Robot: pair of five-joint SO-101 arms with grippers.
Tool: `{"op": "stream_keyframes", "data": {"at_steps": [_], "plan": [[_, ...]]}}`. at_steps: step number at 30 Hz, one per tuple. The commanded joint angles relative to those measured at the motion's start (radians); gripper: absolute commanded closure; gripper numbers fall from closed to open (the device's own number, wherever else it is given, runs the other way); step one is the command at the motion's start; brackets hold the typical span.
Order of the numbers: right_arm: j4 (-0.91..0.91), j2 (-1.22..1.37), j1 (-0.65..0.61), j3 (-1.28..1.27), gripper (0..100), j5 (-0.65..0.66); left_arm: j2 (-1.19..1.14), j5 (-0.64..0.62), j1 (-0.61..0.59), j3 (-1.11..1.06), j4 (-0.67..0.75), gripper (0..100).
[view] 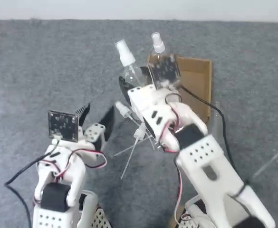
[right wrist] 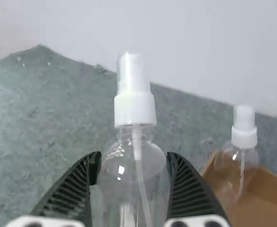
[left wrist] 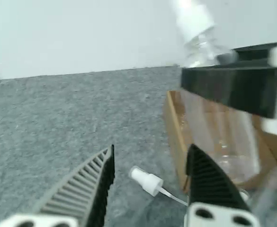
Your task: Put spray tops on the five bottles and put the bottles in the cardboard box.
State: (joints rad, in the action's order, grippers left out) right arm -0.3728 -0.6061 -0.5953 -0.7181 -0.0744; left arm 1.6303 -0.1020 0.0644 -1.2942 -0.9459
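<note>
The jaws of the right gripper (right wrist: 133, 160) were closed against both sides of the held bottle (right wrist: 129, 172), pinching its body below the shoulder. The held bottle was clear, round-shouldered plastic, upright, and fitted with a white spray top (right wrist: 134, 101). The dip tube ran down the centre of the bottle interior. In the high view, this bottle was positioned just beside the cardboard box (view: 198, 76), on the side toward the left arm. Its base did not touch the surface. A second bottle (right wrist: 242, 161) of the same clear type, also capped with a white sprayer, stood upright inside the box near one corner. The box was brown, open-topped and shallow-walled. The jaws of the left gripper (left wrist: 151, 152) were spread wide with nothing between them, and were located well above the table surface. A loose spray top (left wrist: 147, 180) lay on its side on the grey carpet (view: 43, 61) just ahead of those jaws, close to the box wall, with its thin tube attached. A second loose spray top (view: 139, 133) lay near it, between the two arms, with its tube pointing toward the arm bases.
</note>
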Motion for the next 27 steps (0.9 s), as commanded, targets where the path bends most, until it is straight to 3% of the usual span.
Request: {"op": "stream_keyframes", "data": {"at_steps": [1, 7, 16, 27], "plan": [[-0.042, 0.099, 0.012, 0.141, 99.2, -0.02, 0.089, 0.006, 0.072, 0.005, -0.072, 73], [-0.058, 0.127, 0.01, 0.178, 99.2, -0.018, 0.118, 0.006, 0.112, -0.067, -0.031, 69], [-0.332, 0.05, -0.079, 0.288, 99.2, -0.018, 0.118, 0.006, 0.109, -0.14, 0.071, 66], [-0.495, -0.16, -0.134, 0.287, 99.2, -0.017, 0.118, 0.006, 0.106, -0.148, 0.071, 67]]}}
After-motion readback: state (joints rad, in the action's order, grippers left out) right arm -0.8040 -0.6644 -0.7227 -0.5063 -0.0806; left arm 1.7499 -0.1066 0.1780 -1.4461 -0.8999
